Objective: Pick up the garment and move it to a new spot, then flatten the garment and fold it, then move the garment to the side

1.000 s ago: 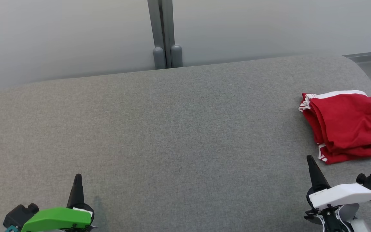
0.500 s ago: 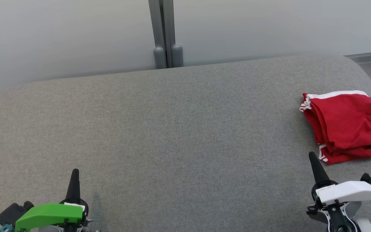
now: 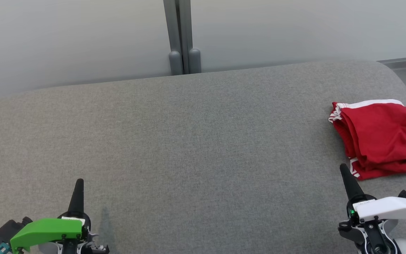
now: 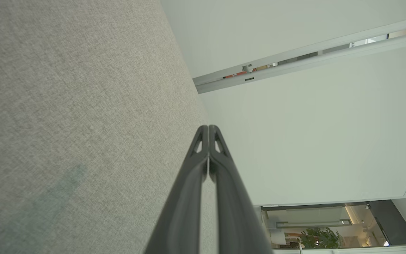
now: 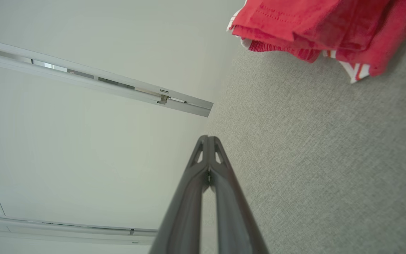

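Note:
The garment [image 3: 382, 137] is red with white striped trim, folded into a compact stack at the right edge of the grey fabric surface [image 3: 196, 141]; the right wrist view shows the garment [image 5: 315, 28] at its top right. My right gripper [image 3: 344, 168] sits just in front of the garment's near left corner, apart from it, fingers pressed together and holding nothing. In its own wrist view the right gripper [image 5: 208, 138] is shut. My left gripper [image 3: 79, 182] rests at the lower left, far from the garment, shut and empty. The left gripper [image 4: 208, 127] has its tips touching.
A pale wall with a grey vertical post [image 3: 182, 35] runs behind the surface's far edge. The surface curves down at its right end beside the garment, near a grey ledge [image 3: 400, 63].
Both grippers have moved up a little in the head view, the left drifting left and the right drifting right. The garment lies where it was.

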You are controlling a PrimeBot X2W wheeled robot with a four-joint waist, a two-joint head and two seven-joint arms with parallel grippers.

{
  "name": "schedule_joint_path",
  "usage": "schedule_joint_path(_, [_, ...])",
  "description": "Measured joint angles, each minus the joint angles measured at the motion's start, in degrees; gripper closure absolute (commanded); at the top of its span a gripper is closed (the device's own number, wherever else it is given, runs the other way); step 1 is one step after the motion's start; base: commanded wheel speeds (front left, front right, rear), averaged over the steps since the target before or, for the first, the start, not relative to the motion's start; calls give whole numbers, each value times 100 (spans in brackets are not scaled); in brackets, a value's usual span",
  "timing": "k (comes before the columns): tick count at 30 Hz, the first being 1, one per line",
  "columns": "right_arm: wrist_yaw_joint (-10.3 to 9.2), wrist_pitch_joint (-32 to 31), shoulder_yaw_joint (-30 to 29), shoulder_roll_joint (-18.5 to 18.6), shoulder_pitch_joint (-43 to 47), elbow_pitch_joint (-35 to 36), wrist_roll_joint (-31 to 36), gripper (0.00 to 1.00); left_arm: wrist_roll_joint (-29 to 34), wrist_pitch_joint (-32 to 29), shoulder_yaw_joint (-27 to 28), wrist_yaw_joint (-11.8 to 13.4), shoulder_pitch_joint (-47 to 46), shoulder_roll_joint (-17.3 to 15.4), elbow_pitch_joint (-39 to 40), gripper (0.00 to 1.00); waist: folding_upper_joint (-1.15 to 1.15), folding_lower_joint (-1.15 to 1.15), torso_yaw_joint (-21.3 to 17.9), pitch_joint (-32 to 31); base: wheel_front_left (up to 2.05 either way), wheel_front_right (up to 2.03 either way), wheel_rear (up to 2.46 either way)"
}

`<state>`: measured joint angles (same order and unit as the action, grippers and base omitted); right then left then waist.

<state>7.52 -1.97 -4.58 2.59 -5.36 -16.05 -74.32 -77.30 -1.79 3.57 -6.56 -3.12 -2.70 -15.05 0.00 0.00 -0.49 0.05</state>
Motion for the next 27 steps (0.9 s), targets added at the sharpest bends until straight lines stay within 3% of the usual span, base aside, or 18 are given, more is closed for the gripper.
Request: schedule_joint_path(27, [-1,-318,-138,8,-42,137,-1276,100,-1069,-341,207,-55,-192,-1,60,100,0,0,34,8,0,0,0])
